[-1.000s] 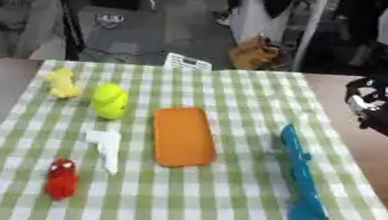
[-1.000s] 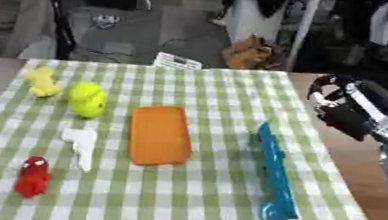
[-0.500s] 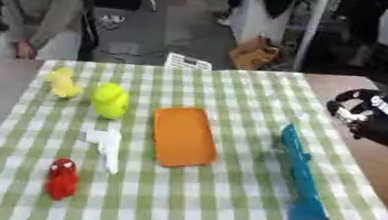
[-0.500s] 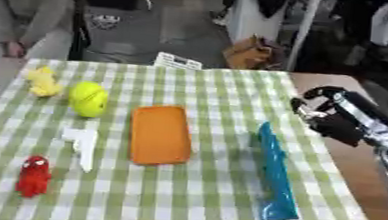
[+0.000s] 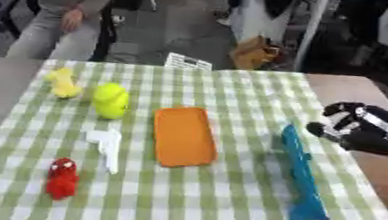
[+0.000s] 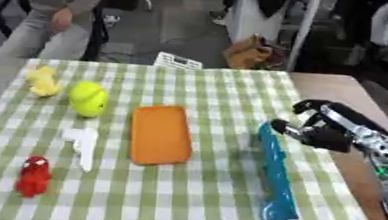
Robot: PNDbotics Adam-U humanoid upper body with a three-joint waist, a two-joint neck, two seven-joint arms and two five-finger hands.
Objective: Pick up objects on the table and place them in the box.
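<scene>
Right hand hovering with fingers curled, holding nothing, just right of the blue tool's far end; tool's long axis running away from robot, right of the orange tray.

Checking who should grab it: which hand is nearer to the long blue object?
Right. The right hand hovers just beside the upper end of the long blue object, on its right. The left hand shows in neither view.

green checked tablecloth | brown bag on floor; white basket
</scene>
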